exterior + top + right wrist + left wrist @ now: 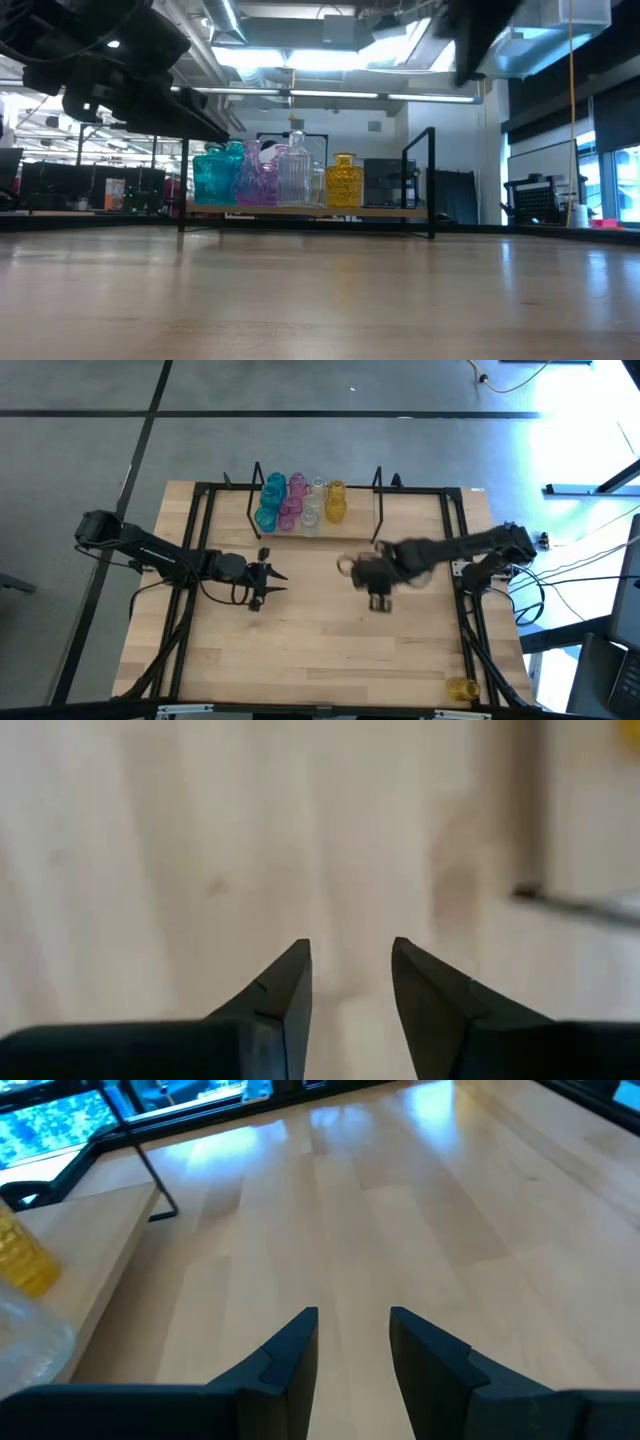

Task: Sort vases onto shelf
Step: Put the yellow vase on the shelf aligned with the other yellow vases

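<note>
High view gives me the whole light-wood tabletop (320,650) with its black frame, and at the far edge the low light-wood plank shelf (355,512) between thin black wire end frames. On the left and middle of that shelf I count a tight cluster of small translucent glass vases: teal-blue ones (270,500) at the left end, pink ones (293,500) next, clear ones (314,505) after them, and a yellow one (335,500) on the right of the group, all standing upright and just beside one another. One more small yellow glass vase (462,687) sits alone near the front right corner of the table, well apart from the shelf. My left gripper (272,582) hangs over the table's left-centre, in front of the shelf; through its wrist camera I see its two dark fingers (290,1350) parted with bare wood showing between them, holding nothing. My right gripper (378,598) is over the middle of the table, a little right of centre, blurred from above; its wrist camera shows its fingers (285,985) likewise spread with only wood in the gap, nothing gripped. Low view shows the vases lined along the plank, teal to yellow.
</note>
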You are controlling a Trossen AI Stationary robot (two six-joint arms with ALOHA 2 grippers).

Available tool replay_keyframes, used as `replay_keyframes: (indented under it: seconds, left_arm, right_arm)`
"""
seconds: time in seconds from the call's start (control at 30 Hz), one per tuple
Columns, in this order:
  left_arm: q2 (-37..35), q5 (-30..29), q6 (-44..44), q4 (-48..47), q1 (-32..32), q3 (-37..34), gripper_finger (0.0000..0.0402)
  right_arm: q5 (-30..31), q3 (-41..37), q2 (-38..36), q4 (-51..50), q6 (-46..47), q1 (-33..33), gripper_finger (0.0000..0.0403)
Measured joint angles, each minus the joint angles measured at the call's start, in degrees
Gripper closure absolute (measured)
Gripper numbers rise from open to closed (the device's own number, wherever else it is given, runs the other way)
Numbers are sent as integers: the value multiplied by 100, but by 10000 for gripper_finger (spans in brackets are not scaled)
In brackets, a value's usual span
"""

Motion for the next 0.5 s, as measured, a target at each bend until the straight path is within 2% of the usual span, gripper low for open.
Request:
replay_keyframes:
  seconds: [0.23, 0.5]
  left_arm:
    - [0, -63, -87, 74, -151, 0, 282]
    - [0, -13, -448, 28, -327, 2, 282]
  right_arm:
    - [-51, 0, -341, -752, 2516, 1597, 278]
    - [-163, 0, -553, -1239, 6690, 3494, 278]
